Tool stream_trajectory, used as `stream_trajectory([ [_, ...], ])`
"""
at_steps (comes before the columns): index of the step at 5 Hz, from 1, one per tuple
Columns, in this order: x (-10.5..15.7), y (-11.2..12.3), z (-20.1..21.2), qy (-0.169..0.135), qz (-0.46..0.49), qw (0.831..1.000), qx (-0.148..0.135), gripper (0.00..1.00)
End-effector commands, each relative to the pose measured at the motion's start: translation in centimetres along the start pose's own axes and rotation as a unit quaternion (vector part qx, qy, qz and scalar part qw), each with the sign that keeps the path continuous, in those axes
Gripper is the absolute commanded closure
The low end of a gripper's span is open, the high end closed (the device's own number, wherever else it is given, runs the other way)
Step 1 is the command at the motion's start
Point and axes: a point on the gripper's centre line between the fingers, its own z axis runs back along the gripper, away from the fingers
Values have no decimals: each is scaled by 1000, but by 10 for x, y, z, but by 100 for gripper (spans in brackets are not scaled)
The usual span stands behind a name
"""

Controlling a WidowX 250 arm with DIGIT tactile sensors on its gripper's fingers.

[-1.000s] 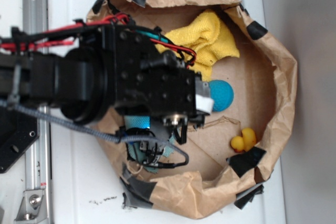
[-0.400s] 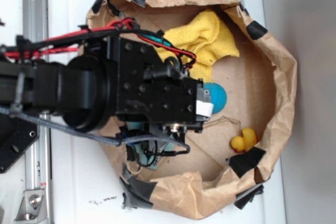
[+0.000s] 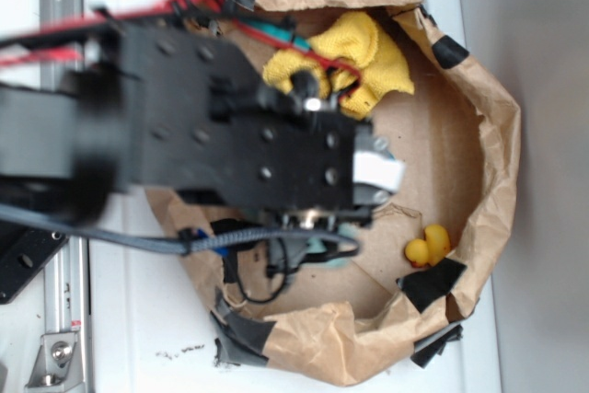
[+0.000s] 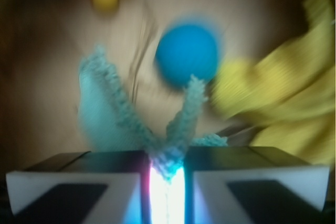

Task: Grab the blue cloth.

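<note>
In the wrist view my gripper point(image 4: 167, 157) is shut on the blue cloth point(image 4: 113, 111). A fold of the pale teal terry is pinched between the two jaws, and the rest spreads away from them in two ragged flaps. From the exterior view the arm is large and blurred over the bag. There the gripper point(image 3: 375, 175) shows only its white end, and a small bit of the blue cloth point(image 3: 319, 250) peeks out below the arm.
A blue ball point(image 4: 187, 53) lies just beyond the cloth. A yellow cloth point(image 3: 373, 60) sits at the far side of the brown paper bag point(image 3: 502, 144), whose crumpled walls ring everything. A yellow duck point(image 3: 428, 246) rests near the bag's right wall.
The arm has come up toward the exterior camera, growing larger and blurred. It now covers the blue ball, and less of the blue cloth shows beneath it.
</note>
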Motion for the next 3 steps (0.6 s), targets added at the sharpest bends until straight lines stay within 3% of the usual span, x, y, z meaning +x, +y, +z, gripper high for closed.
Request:
stream_trajectory([
  [1,14,5,110,-105,23,994,7,100],
  [3,3,-11,102,-60,-1,998,-8,100],
])
